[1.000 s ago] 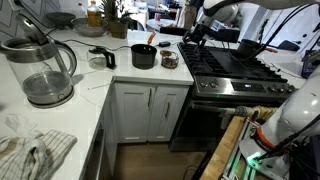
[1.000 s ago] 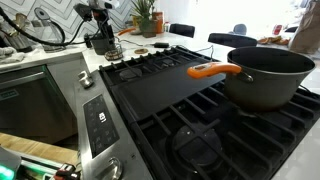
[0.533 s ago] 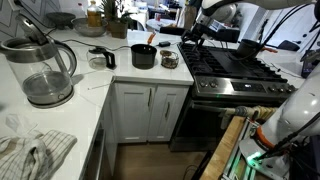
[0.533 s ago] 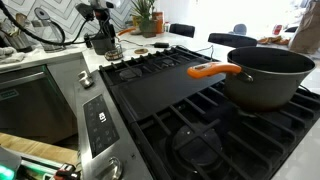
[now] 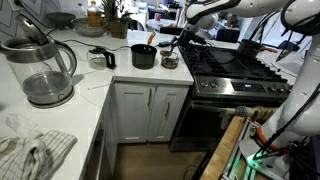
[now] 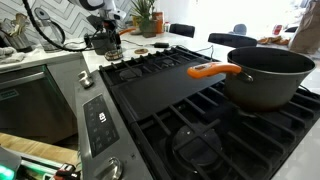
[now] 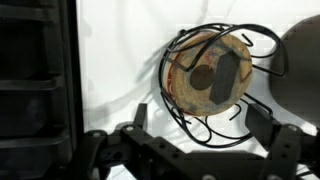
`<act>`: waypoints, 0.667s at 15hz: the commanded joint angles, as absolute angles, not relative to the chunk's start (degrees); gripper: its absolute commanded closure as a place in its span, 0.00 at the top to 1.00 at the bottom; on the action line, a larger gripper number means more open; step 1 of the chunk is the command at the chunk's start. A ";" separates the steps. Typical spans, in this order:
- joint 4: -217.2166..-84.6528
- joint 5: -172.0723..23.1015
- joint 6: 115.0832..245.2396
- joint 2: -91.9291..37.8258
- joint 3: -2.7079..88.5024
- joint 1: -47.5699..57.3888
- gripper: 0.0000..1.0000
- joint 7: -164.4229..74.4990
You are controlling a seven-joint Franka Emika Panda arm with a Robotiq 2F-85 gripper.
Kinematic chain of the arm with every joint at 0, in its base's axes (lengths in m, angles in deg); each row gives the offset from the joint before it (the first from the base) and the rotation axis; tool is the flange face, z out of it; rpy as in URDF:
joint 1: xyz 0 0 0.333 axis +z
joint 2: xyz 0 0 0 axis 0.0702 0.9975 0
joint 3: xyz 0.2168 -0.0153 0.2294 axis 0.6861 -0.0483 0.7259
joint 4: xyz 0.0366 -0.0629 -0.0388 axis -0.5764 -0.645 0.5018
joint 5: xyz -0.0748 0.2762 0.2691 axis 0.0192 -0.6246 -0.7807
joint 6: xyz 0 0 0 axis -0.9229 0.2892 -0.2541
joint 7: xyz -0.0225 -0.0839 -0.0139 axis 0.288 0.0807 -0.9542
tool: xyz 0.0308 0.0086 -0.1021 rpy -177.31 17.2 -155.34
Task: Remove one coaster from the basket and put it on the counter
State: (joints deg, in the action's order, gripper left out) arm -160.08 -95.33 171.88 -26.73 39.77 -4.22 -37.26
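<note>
End effector [image 7: 198,128], jaws apart, above basket [image 7: 164,72]

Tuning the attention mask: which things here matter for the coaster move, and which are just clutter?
Job: coaster, basket, counter, open gripper.
Clutter: glass kettle, black pot, stove, cloth.

I can read no text, label or number anywhere from here; the stove control panel [image 6: 100,125] shows lit digits, too blurred to read.
</note>
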 commanded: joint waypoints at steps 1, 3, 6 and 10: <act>-154.75 -96.56 167.48 -22.01 40.44 -4.47 1.00 -33.84; -153.40 -95.86 165.92 -20.67 40.52 -3.97 1.00 -31.16; -152.55 -95.66 165.72 -19.76 40.74 -3.40 1.00 -28.75; -153.89 -95.48 167.23 -20.82 40.96 -3.43 1.00 -30.45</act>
